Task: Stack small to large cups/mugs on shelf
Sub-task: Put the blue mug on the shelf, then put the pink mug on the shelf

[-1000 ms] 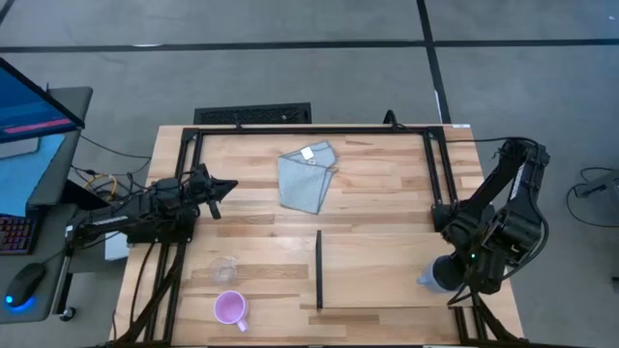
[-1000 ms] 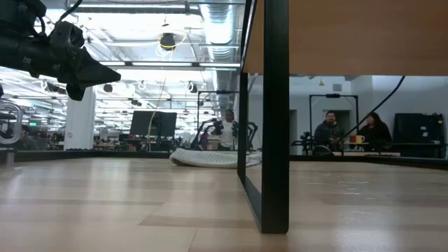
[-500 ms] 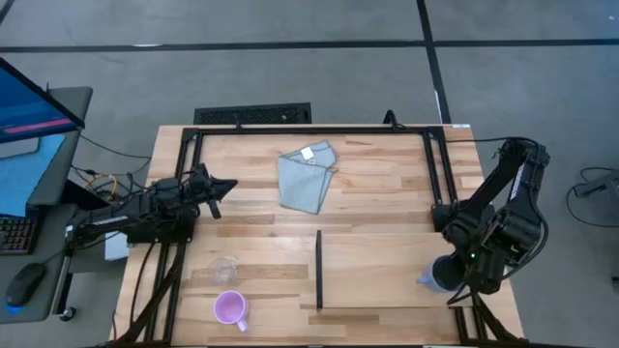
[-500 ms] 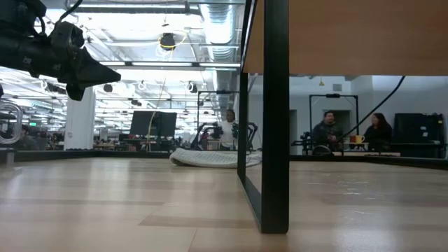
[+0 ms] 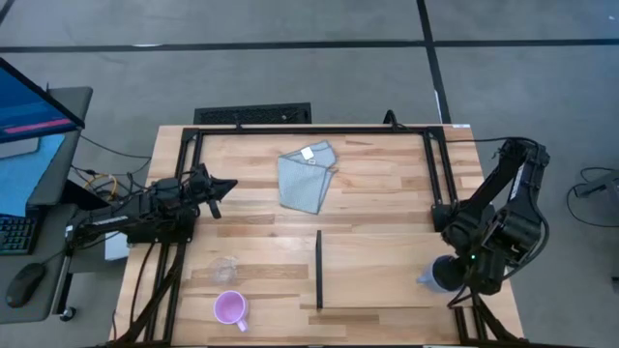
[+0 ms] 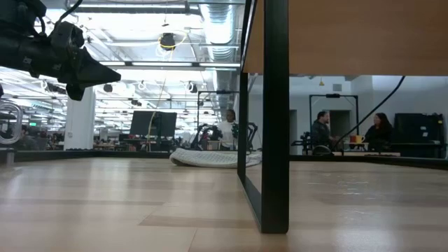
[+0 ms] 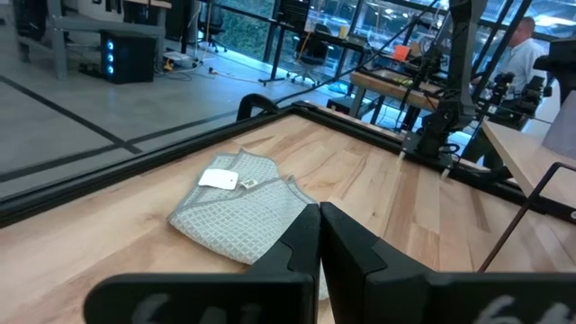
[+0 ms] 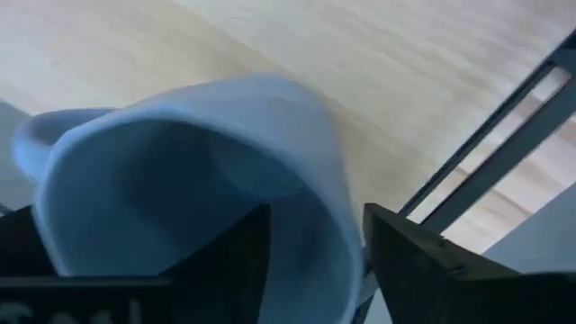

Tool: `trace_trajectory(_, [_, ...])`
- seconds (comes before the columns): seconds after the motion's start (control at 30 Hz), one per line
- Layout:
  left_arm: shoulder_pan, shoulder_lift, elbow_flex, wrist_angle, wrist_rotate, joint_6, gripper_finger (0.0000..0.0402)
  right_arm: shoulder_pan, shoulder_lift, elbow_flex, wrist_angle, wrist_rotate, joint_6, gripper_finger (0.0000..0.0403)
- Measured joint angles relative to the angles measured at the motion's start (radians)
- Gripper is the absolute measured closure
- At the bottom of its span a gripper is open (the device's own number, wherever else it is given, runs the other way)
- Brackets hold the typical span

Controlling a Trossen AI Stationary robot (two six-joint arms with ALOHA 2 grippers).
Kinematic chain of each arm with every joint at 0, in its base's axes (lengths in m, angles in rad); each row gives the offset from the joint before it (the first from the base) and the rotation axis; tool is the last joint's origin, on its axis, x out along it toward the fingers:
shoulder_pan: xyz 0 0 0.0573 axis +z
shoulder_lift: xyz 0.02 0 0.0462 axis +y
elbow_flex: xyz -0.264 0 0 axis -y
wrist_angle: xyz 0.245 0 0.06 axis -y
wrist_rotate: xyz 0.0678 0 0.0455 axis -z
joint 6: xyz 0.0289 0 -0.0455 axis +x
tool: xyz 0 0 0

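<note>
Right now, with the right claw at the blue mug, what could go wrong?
1. The right claw is opening at the rim wall of the grey-blue mug, one finger inside it, so the mug may tilt or slip if knocked.
2. That mug sits at the shelf end close to the table's edge, so a slip could send it off.
3. The clear cup and pink mug stand close together; the left claw may knock one when reaching.

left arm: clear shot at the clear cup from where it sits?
Probably yes. The left gripper hovers shut near the table's left edge; the clear cup stands on bare wood nearby, the pink mug beyond it. Nothing lies between them.
</note>
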Motion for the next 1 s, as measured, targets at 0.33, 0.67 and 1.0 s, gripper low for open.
trace_trajectory(0.33, [0.0,0.0,0.0,0.0,0.0,0.0,0.0401,0.0,0.0,0.001,0.016,0.0,-0.001,0.0178])
trace_trajectory(0.67, [0.0,0.0,0.0,0.0,0.0,0.0,0.0401,-0.039,-0.006,0.133,-0.103,0.002,-0.059,0.0193])
trace_trajectory(1.0, [0.0,0.0,0.0,-0.001,0.0,0.002,0.0401,-0.184,-0.028,0.224,-0.104,0.043,-0.286,0.0206])
